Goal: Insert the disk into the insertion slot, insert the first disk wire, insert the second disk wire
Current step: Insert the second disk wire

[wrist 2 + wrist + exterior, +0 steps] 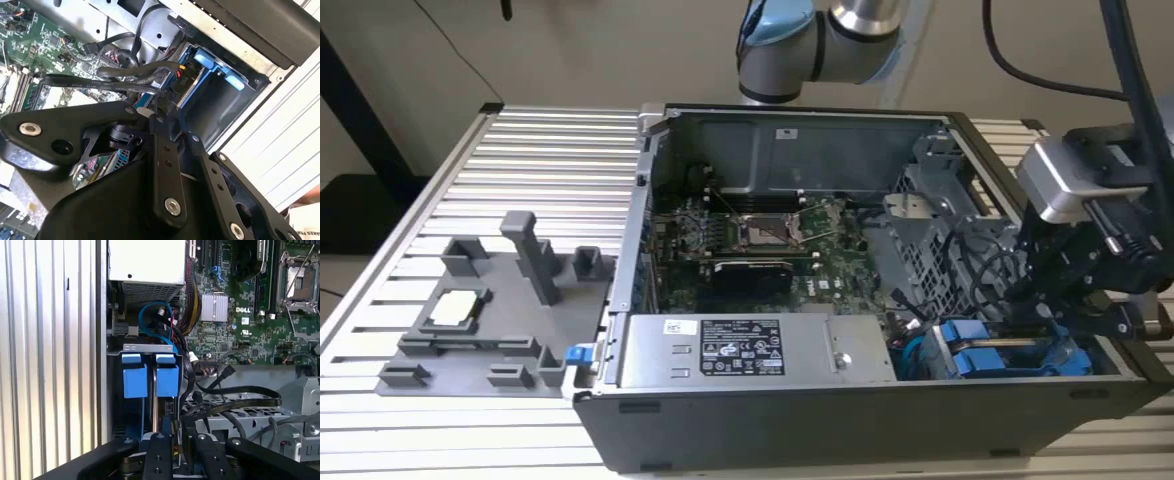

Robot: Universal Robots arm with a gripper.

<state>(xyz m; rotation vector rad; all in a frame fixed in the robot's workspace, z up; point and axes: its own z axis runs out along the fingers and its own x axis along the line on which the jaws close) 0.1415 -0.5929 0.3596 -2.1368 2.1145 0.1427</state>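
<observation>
Two blue carriers sit side by side in the grey metal insertion slot (147,347) at the case's front corner. The disk (166,381) is the carrier in line with my gripper, and it is pushed into the slot (1041,365). A black connector with coloured leads (182,80) sits at the disk's (210,62) back edge. A flat black disk wire (240,392) loops over the drive cage and ends between my fingertips. My gripper (177,427) hangs just behind the disk's rear edge, shut on the wire's connector (146,101). In the exterior view the gripper (1047,300) is over the blue carriers (974,350).
The open case lies on a slatted aluminium table (520,160). The power supply (747,350), motherboard (761,235) and perforated drive cage (947,230) surround the bay. Loose black cables (220,415) crowd the space beside my fingers. A grey fixture tray (467,330) lies at the exterior view's left.
</observation>
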